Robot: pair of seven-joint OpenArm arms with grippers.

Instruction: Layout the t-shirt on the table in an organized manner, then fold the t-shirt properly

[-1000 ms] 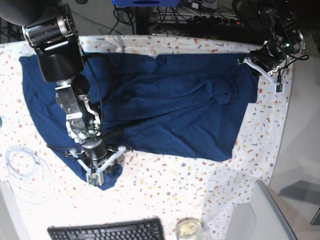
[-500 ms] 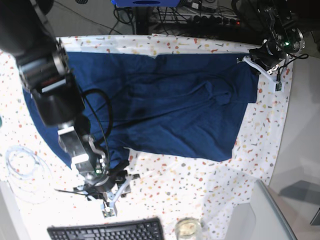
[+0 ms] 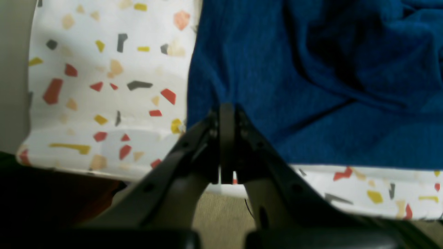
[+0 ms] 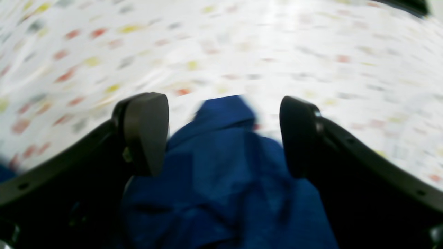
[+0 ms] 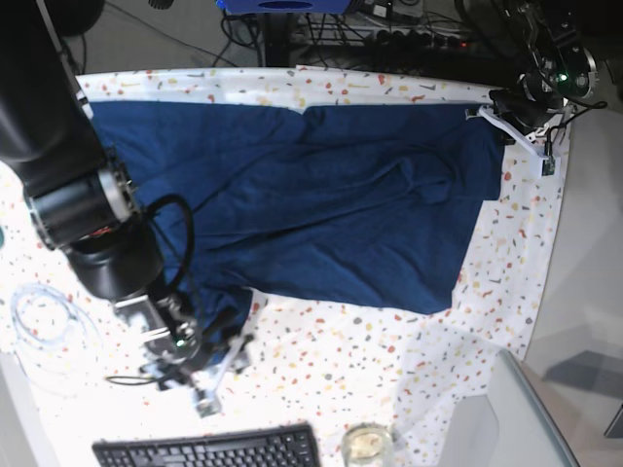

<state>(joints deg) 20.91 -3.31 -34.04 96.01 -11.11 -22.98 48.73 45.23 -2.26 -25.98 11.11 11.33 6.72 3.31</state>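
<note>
Over the last second our right pincer (image 5: pixel 209 375) had pulled a corner of the t-shirt (image 5: pixel 321 204) toward the near edge of the worktop (image 5: pixel 321 360), beside the black keyboard (image 5: pixel 209 449). Its jaws now stood spread, and the right wrist view showed the navy cloth lying loose between them, not clamped. We judged this a release: that corner had been dragged out and was being let go.

Our left pincer (image 3: pixel 226 138) had not moved from the far corner. It was pressed together on the t-shirt's edge, right where the cloth met the speckled worktop (image 3: pixel 104 86) near the worktop's rim.

The t-shirt lay spread across the far half of the worktop, wider on the right arm's side than a second earlier, yet creases ran through its middle and the lower hem sat uneven. We took the laying-out step as nearly done but not finished; folding had not begun.
</note>
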